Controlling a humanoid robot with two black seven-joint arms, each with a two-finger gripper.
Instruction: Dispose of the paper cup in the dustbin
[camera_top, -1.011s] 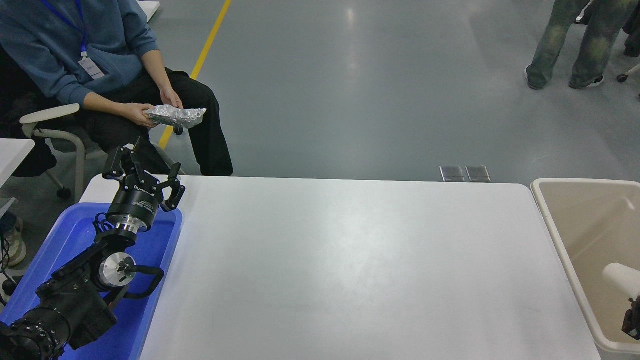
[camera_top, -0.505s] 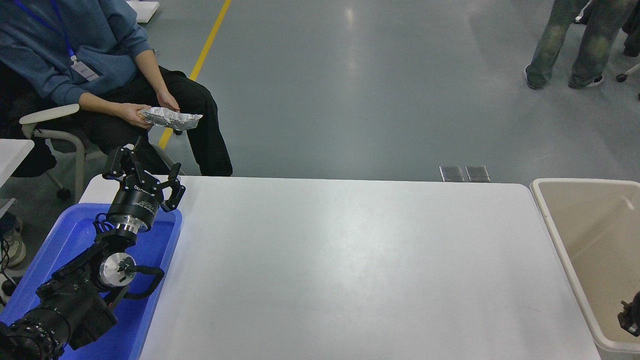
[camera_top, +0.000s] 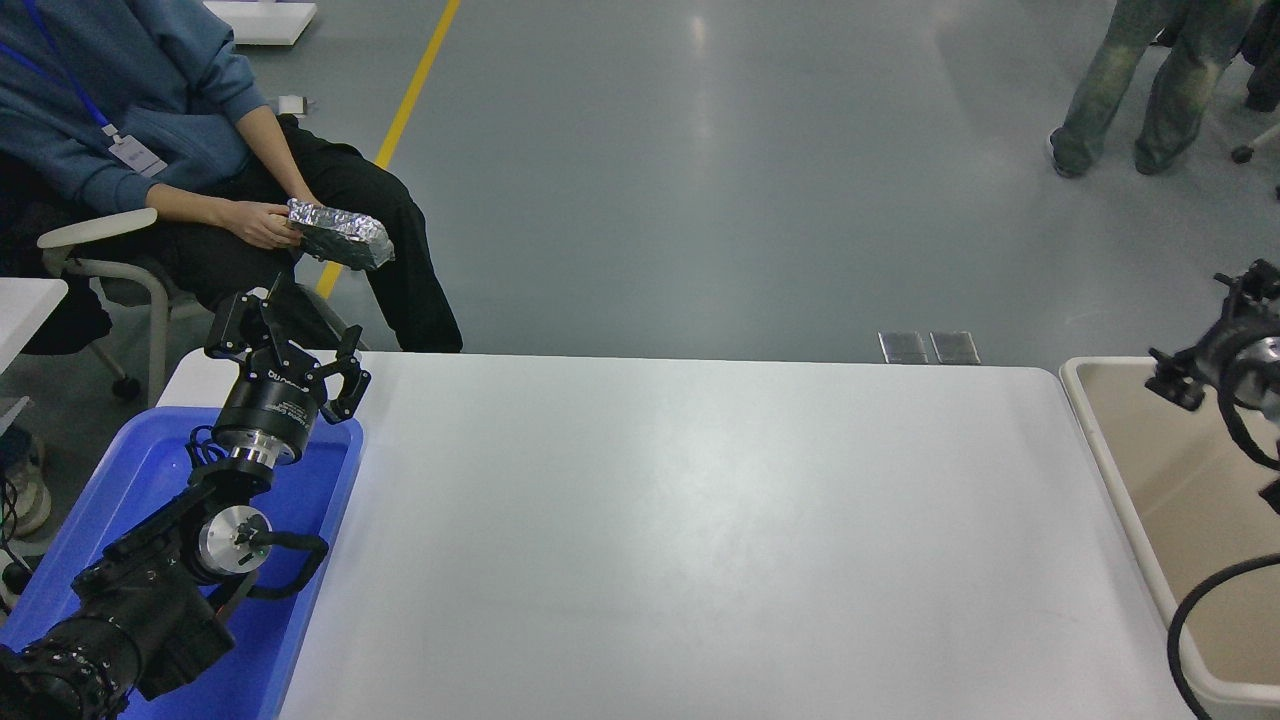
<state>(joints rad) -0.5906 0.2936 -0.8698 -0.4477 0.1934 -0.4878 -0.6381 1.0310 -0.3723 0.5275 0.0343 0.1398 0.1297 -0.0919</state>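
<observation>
The beige dustbin (camera_top: 1117, 480) stands off the table's right end, partly cut by the picture's edge. The paper cup does not show anywhere; no white cup is seen in the visible part of the bin. My right gripper (camera_top: 1200, 335) comes in from the right edge above the bin's far corner; it is open and holds nothing. My left arm is parked at the lower left over the blue tray, and its gripper (camera_top: 285, 340) is open and empty.
A shallow blue tray (camera_top: 120, 470) sits on the white table's (camera_top: 700, 520) left end. A seated person at the far left holds a foil packet (camera_top: 338, 232). Another person's legs (camera_top: 1130, 90) stand at the top right. A black cable (camera_top: 1200, 600) loops over the bin.
One second ago my right gripper held the cup low inside the bin. The cup then vanished from view, and the gripper has risen to the bin's far corner, empty. The seated person shifted the foil packet.
</observation>
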